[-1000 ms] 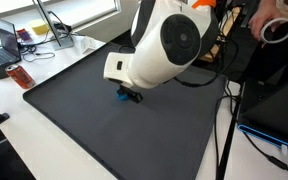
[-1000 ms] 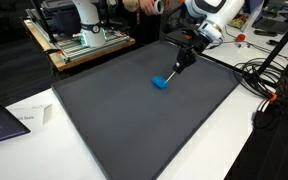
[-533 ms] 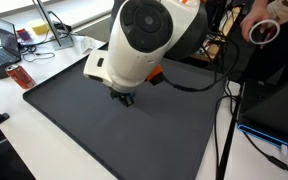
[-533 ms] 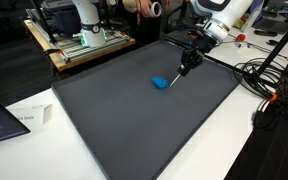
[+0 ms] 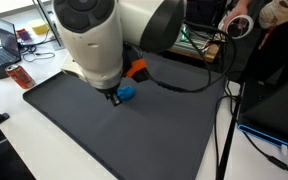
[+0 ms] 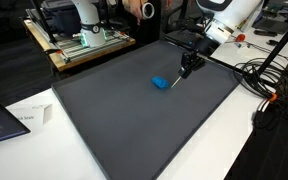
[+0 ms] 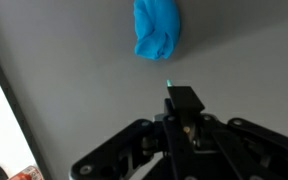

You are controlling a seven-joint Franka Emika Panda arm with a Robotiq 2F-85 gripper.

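Note:
A small crumpled blue thing (image 7: 156, 30) lies on the dark grey mat (image 7: 54, 70); it shows in both exterior views (image 6: 161, 83) (image 5: 126, 92). My gripper (image 7: 184, 100) hovers just short of it with the jaws pressed together. A thin teal tip (image 7: 170, 84) pokes out between the fingers, so something slim seems pinched there; its body is hidden. In an exterior view the gripper (image 6: 187, 70) hangs low over the mat, a little to the right of the blue thing. The arm's white body hides most of the gripper (image 5: 115, 98).
The mat (image 6: 134, 125) covers most of the white table. A laptop (image 5: 2, 45) and a red can (image 5: 22, 76) sit beyond one edge, and a paper sheet (image 6: 24, 118) beyond another. Cables (image 6: 259, 80) trail at the side. A person's hand holds a VR controller (image 5: 239, 27).
The arm has swung round, and the gripper has drifted slightly away from the blue thing. The jaws stayed shut and the blue thing has not moved.

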